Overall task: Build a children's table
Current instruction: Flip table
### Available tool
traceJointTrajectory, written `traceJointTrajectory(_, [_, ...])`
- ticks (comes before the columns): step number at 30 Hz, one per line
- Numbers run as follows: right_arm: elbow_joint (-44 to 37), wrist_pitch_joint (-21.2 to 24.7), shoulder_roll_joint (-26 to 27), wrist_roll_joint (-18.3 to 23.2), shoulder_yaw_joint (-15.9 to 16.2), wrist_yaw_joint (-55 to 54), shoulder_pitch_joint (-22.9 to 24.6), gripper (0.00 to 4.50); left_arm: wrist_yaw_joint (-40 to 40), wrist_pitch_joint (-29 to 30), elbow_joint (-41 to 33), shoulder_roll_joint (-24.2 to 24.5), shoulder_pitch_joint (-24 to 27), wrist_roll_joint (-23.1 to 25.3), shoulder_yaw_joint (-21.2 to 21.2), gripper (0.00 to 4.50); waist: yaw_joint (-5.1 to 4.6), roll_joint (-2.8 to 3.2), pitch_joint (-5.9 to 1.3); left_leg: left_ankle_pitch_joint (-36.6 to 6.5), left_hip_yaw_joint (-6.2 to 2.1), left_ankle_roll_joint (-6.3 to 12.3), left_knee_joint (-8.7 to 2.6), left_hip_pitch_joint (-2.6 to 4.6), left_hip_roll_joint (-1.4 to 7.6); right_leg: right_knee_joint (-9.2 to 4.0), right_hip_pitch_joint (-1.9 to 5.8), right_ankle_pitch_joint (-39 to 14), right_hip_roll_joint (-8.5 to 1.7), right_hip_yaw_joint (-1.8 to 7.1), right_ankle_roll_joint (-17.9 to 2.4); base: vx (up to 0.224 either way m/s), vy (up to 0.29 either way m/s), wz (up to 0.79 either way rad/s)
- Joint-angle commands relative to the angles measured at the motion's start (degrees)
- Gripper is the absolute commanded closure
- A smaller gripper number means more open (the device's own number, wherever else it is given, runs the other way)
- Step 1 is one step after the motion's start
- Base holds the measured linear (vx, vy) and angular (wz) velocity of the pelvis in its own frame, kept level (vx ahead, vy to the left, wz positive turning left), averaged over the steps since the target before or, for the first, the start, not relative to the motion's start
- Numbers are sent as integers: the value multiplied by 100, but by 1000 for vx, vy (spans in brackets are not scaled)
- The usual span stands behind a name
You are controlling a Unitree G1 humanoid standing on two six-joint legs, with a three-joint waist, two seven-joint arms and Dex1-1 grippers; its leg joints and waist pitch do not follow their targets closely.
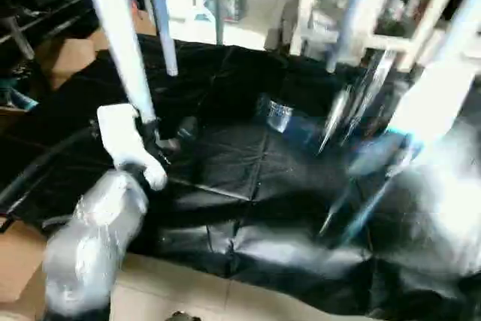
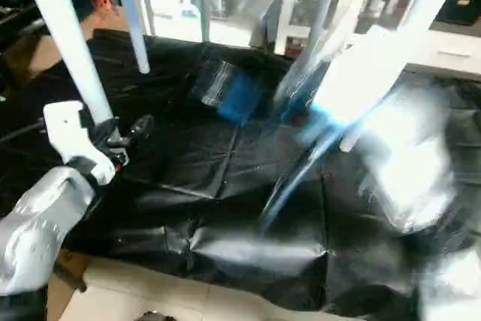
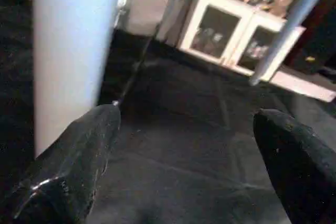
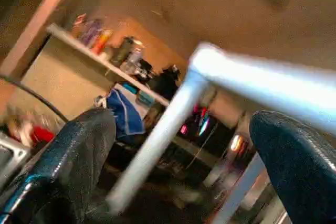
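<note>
Seemingly near the end of assembly, the children's table stands over a black sheet (image 1: 248,208), its white legs rising out of frame. The left gripper (image 1: 161,144) sits spread wide just beside the near-left leg (image 1: 120,35), one black finger (image 3: 79,156) next to the tube without clasping it. The right gripper (image 4: 181,171) is likewise spread and empty, in front of another leg (image 4: 157,140); that arm is a motion-blurred streak. Judging from this, legs look fitted; next comes checking each seats firmly in its socket
</note>
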Motion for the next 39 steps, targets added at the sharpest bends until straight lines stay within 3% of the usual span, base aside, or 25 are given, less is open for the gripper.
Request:
traceJointTrajectory(1, [-194, 523, 35, 26, -160, -501, 148, 1, 19, -8, -165, 56, 38, 215, -286, 0, -54, -14, -317, -3501, -222, -670, -583, 352, 152, -598, -103, -2730, -5, -23, -425, 0, 0, 0])
traceJointTrajectory(4, [-310, 1445, 325, 214, -676, -1779, 697, 1, 173, 67, -352, 151, 191, 660, -772, 0, -109, 24, -295, -3571, -292, -759, -622, 329, 123, -632, -101, -3088, -11, -33, -100, 0, 0, 0])
traceJointTrajectory(6, [-282, 1872, 334, 352, -975, -2532, 947, 1, 207, 77, -459, 206, 296, 847, -1029, 0, -174, -35, -291, -3733, -324, -836, -636, 313, 114, -658, -82, -3147, 2, -66, -47, 0, 0, 0])
traceJointTrajectory(10, [-376, 2838, 261, 594, -1322, -3375, 1408, 1, 1, -514, -556, 153, 620, 1001, -1115, 0, -307, 18, -238, -4121, -425, -851, -691, 302, 84, -720, -45, -3304, 27, -134, -28, 0, 0, 0])
traceJointTrajectory(14, [-565, 3574, 321, 378, -1534, -3970, 1611, 1, 329, -792, -300, -1, 919, 1210, -798, 0, -536, 34, -164, -4943, -442, -915, -871, 260, 103, -674, 39, -3336, 145, -404, -86, -24, 11, -8])
traceJointTrajectory(15, [-660, 3528, 328, 297, -1547, -3884, 1650, 1, 403, -839, -262, 7, 994, 1298, -778, 0, -563, 27, -136, -5129, -417, -929, -1045, 141, 157, -474, 168, -3141, 194, -465, -129, -128, -2, -15])
traceJointTrajectory(16, [-707, 3553, 302, 308, -1537, -3835, 1671, 1, 444, -802, -269, -2, 1035, 1309, -772, 0, -363, 89, -117, -5456, -296, -947, -1554, -330, 295, 576, 658, -2226, 193, -393, -209, -128, -2, -15])
traceJointTrajectory(17, [-761, 3582, 273, 320, -1525, -3780, 1695, 1, 491, -761, -278, -11, 1081, 1321, -765, 0, -124, 65, -143, -5316, -139, -817, -1537, -503, 273, 805, 772, -1795, 160, -339, -167, -100, -71, 3])
traceJointTrajectory(18, [-833, 3732, 233, 459, -1517, -3778, 1740, 1, 552, -708, -307, -19, 1151, 1347, -767, 0, -240, -533, -220, -2747, -100, -576, 477, 605, -145, -872, -653, -5906, -437, 214, 356, -8, -61, 11])
traceJointTrajectory(19, [-926, 3959, 285, 618, -1576, -4059, 1819, 1, 585, -686, -354, 32, 1261, 1442, -850, 0, -284, -293, -210, -836, -643, -268, 737, 76, -256, -953, -253, -6635, -756, 746, 67, 4, -112, 4])
traceJointTrajectory(20, [-926, 3959, 285, 618, -1576, -4059, 1819, 1, 585, -686, -354, 32, 1261, 1442, -850, 0, -260, -281, -197, -823, -720, -328, 667, 17, -240, -829, -106, -6354, -712, 652, -21, 0, 0, 0])
traceJointTrajectory(21, [-995, 4011, 283, 584, -1583, -4138, 1831, 1, 582, -774, -359, 38, 1294, 1520, -877, 0, -240, -331, -147, -1342, -704, -514, 551, 159, -143, -750, -221, -6166, -624, 396, -85, 0, 0, 0])
traceJointTrajectory(22, [-1069, 4051, 282, 438, -1544, -4217, 1800, 1, 733, -864, -337, -40, 1266, 1658, -828, 0, -203, -129, -330, -2223, -686, -874, -15, 415, -30, -342, -227, -4119, -47, 119, -348, -79, 13, 5])
traceJointTrajectory(23, [-1070, 4051, 282, 435, -1543, -4219, 1799, 1, 737, -865, -337, -42, 1265, 1662, -827, 0, -292, -158, -232, -2784, -734, -920, -216, 331, 51, -241, -211, -3176, 147, 74, -382, -105, 10, 15])
traceJointTrajectory(24, [-1109, 4146, 351, 402, -1566, -4304, 1754, 1, 759, -880, -320, -33, 1229, 1778, -839, 0, -317, 48, -214, -3351, -791, -923, -476, 299, 116, -192, -2, -1739, 100, 23, -628, -105, 10, 15])
traceJointTrajectory(29, [-1086, 4136, 374, 312, -1555, -4123, 1654, 1, 665, -915, -277, -36, 1140, 1778, -831, 0, -450, 6, -70, -4774, -694, -853, -718, 413, 58, -533, 133, -2953, 103, -261, -291, -98, 49, -5])
traceJointTrajectory(30, [-1086, 4136, 374, 312, -1555, -4123, 1654, 1, 665, -915, -277, -36, 1140, 1778, -831, 0, -444, 48, -62, -5003, -636, -797, -964, 268, 131, -301, 355, -2722, 151, -378, -307, -134, -8, 6])
traceJointTrajectory(31, [-1086, 4099, 399, 239, -1580, -4074, 1634, 1, 636, -959, -273, -43, 1115, 1771, -828, 0, -173, 73, -68, -5167, -489, -732, -1413, -121, 267, 538, 754, -1819, 154, -307, -268, -134, -8, 6])
traceJointTrajectory(32, [-1084, 4109, 405, 154, -1598, -4065, 1623, 1, 580, -979, -263, -29, 1102, 1774, -853, 0, -26, -106, -96, -4638, -223, -552, -1366, -144, 256, 701, 718, -2017, 114, -56, -134, -117, -84, 10])
traceJointTrajectory(33, [-1084, 4109, 405, 154, -1598, -4065, 1623, 1, 580, -979, -263, -29, 1102, 1774, -853, 0, -125, -547, -44, -2373, -190, -599, 651, 856, -238, -1100, -703, -6697, -366, 211, 415, -28, -70, 4])
traceJointTrajectory(34, [-1040, 4109, 416, 103, -1622, -4066, 1606, 1, 519, -984, -246, 6, 1080, 1800, -904, 0, -262, -305, -139, -652, -708, -268, 778, 350, -313, -1029, -226, -7199, -701, 754, -90, -50, -112, 4])
traceJointTrajectory(35, [-1040, 4109, 416, 103, -1622, -4066, 1606, 1, 519, -984, -246, 6, 1080, 1800, -904, 0, -229, -317, -115, -769, -786, -327, 667, 235, -288, -893, -15, -6648, -709, 714, -174, 0, 0, 0])
traceJointTrajectory(36, [-738, 3915, 342, -212, -1648, -4018, 1326, 1, 431, -971, -168, 51, 917, 1869, -937, 0, -164, -156, -198, -1714, -797, -638, 60, 407, -67, -473, 9, -4771, -354, 316, -380, 0, 0, 0])
traceJointTrajectory(37, [-597, 3834, 287, -335, -1674, -3979, 1160, 1, 414, -891, -144, 42, 844, 1827, -892, 0, -262, -145, -262, -2244, -780, -829, -312, 490, 29, -143, -41, -2102, 146, 132, -519, -51, 29, 4])
traceJointTrajectory(39, [-465, 3799, 246, -357, -1727, -3922, 988, 1, 413, -831, -133, 38, 783, 1801, -850, 0, -283, -8, -239, -2636, -760, -778, -446, 467, 73, -163, 70, -1147, 95, 96, -739, -154, 14, 22])
